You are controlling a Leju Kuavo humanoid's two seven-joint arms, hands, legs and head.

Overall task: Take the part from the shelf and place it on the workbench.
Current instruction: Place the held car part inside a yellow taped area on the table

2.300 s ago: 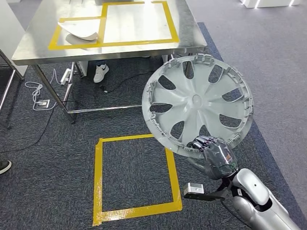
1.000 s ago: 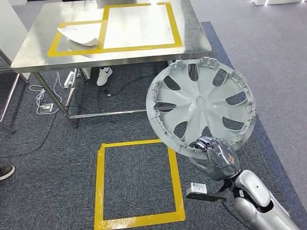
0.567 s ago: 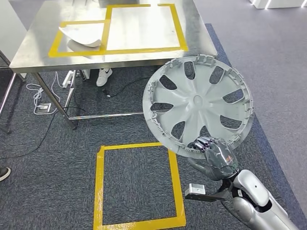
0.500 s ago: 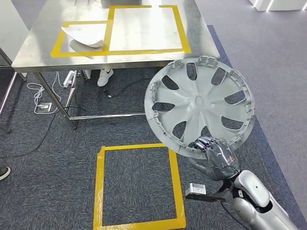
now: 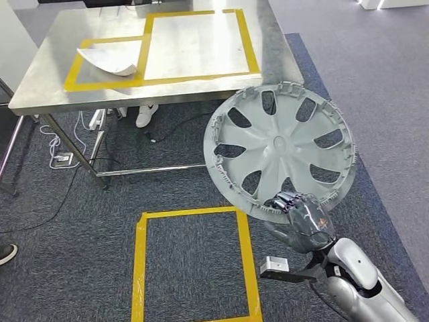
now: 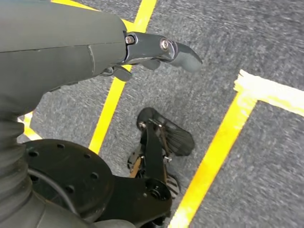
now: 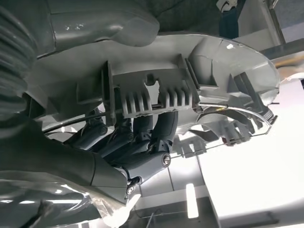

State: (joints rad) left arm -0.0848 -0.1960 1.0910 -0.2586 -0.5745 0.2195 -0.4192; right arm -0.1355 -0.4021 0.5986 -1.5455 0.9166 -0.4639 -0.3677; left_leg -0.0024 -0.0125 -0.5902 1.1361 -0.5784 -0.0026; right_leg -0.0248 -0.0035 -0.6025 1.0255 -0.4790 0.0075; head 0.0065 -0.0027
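Observation:
The part is a large grey wheel cover (image 5: 278, 144), tilted and held up in front of me over the carpet. My right hand (image 5: 301, 218) grips its near lower rim from underneath. In the right wrist view the dark fingers (image 7: 143, 137) curl over the ribbed inner edge of the wheel cover (image 7: 215, 61). The steel workbench (image 5: 151, 90) stands ahead and to the left, marked with yellow tape rectangles. My left hand (image 6: 71, 52) hangs above the carpet with its fingers stretched out and nothing in it.
A white curved panel (image 5: 108, 60) lies in the workbench's left taped box. A yellow tape square (image 5: 242, 255) marks the carpet right before me. Under the bench are a person's white shoe (image 5: 147, 114), cables and a power strip (image 5: 60, 159). Another shoe (image 5: 7, 253) shows at far left.
The whole picture has shifted: the floor square has slid down and the workbench sits a little lower and nearer. The right hand's grip on the wheel cover is unchanged.

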